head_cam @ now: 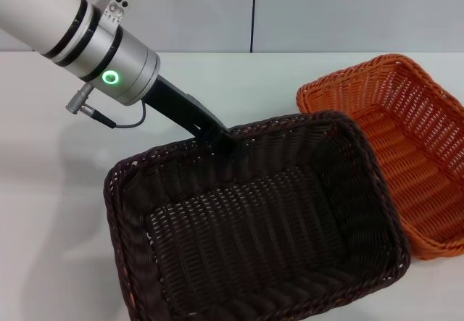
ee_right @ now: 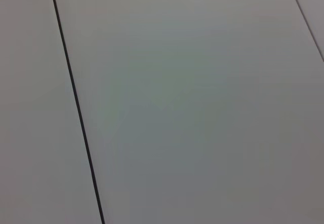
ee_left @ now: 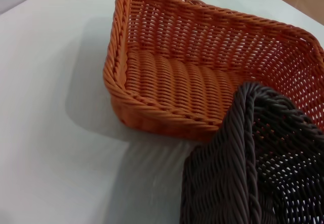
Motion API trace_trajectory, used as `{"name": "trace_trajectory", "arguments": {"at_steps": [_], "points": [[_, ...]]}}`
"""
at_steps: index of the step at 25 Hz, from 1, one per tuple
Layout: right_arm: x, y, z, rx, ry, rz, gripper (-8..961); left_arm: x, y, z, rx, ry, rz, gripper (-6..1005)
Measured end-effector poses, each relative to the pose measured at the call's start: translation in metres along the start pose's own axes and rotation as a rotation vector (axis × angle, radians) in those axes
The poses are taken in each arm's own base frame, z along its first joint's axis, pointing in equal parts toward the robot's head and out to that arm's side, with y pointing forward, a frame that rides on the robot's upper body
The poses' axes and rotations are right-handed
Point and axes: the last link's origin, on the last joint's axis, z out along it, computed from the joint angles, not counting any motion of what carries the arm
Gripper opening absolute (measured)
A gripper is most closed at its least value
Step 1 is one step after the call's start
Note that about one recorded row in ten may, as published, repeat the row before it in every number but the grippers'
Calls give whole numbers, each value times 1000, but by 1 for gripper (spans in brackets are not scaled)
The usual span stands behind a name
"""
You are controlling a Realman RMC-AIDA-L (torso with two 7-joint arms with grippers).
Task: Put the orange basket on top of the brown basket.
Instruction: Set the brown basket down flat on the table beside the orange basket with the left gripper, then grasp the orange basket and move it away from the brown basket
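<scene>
The brown basket (head_cam: 254,227) fills the near middle of the head view and looks raised and tilted. My left gripper (head_cam: 221,138) is shut on its far rim, the black fingers reaching down from the upper left. To the right lies the orange basket (head_cam: 406,140) on the white table, its left part covered by the brown one. In the left wrist view the brown basket (ee_left: 253,168) overlaps a corner of the orange basket (ee_left: 202,67). My right gripper shows in no view.
The white table (head_cam: 51,169) spreads out to the left and behind both baskets. A pale wall with a dark vertical seam (head_cam: 254,9) stands at the back. The right wrist view holds only a plain grey panel with a dark seam (ee_right: 76,102).
</scene>
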Motion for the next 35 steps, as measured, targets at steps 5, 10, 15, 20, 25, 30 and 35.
{"name": "trace_trajectory", "arguments": {"at_steps": [5, 10, 15, 20, 25, 30, 35], "points": [[0, 0, 0, 0, 0, 0, 800, 0, 2, 2, 1, -6, 0, 200], [0, 0, 0, -2, 1, 4, 800, 0, -2, -2, 23, 22, -6, 383], [1, 2, 1, -11, 5, 6, 800, 2, -6, -9, 65, 72, 1, 528], [1, 9, 6, -79, 42, 44, 800, 5, -16, -32, 132, 351, 21, 756], [-8, 19, 17, -328, 180, 93, 800, -4, -24, -52, 176, 632, 15, 849], [-44, 42, 18, -769, 365, 33, 799, -25, -33, -71, 230, 984, -19, 866], [-78, 50, 7, -1127, 665, -87, 799, -44, -38, -71, 254, 1200, -29, 864]]}}
